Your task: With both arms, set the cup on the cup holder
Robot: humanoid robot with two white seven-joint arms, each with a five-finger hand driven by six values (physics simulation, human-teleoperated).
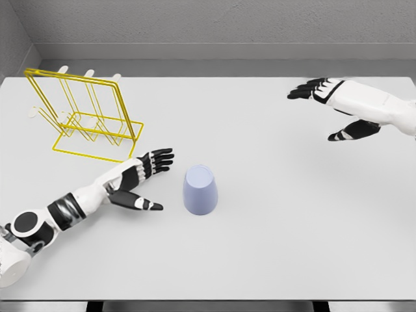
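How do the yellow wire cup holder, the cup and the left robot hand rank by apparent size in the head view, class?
1. Yellow wire cup holder, clearly largest.
2 and 3. Cup and left robot hand: they look roughly alike, so no firm ranking between them.

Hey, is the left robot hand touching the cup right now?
Apart. The head view shows bare table between the left robot hand, fingers spread open, and the cup, which stands to its right.

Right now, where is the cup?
In the head view, the cup stands on the table just left of centre, right of the open left hand.
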